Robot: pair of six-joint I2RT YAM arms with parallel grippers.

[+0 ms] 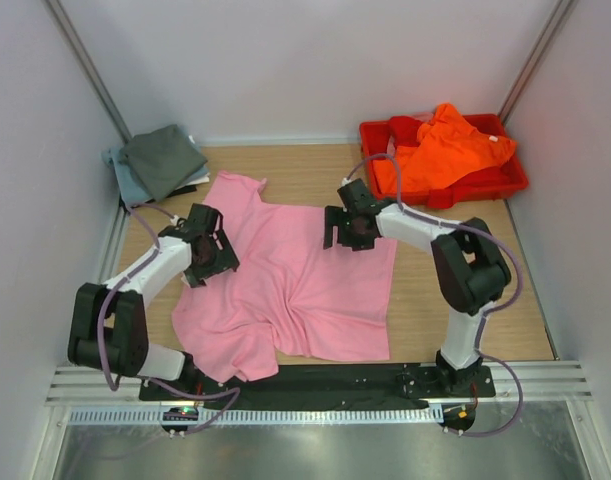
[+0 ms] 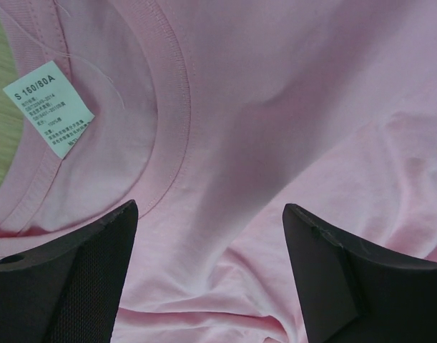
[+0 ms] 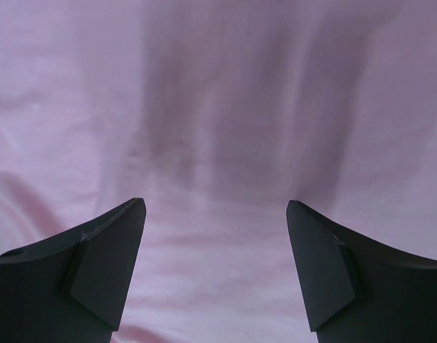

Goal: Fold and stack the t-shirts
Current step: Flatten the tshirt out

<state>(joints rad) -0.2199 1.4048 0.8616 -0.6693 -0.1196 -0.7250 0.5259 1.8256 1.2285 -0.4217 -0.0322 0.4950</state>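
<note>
Top external view showed the light pink t-shirt (image 1: pixel 305 290) lying rumpled on the desk (image 1: pixel 305 172), its cloth judged light, limp and apt to bunch. The left tool (image 1: pixel 210 255) stood spread above the collar (image 2: pixel 172 107), and the right tool (image 1: pixel 345 228) stood spread above plain cloth. Pinching at the ribbed collar and the hem (image 1: pixel 391 300) was advised.

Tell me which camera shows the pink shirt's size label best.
Left wrist: the white size label sits inside the collar, its print "S 160/80A" readable. Top external shows the whole pink t-shirt but no label; right wrist shows only plain pink cloth.
</note>
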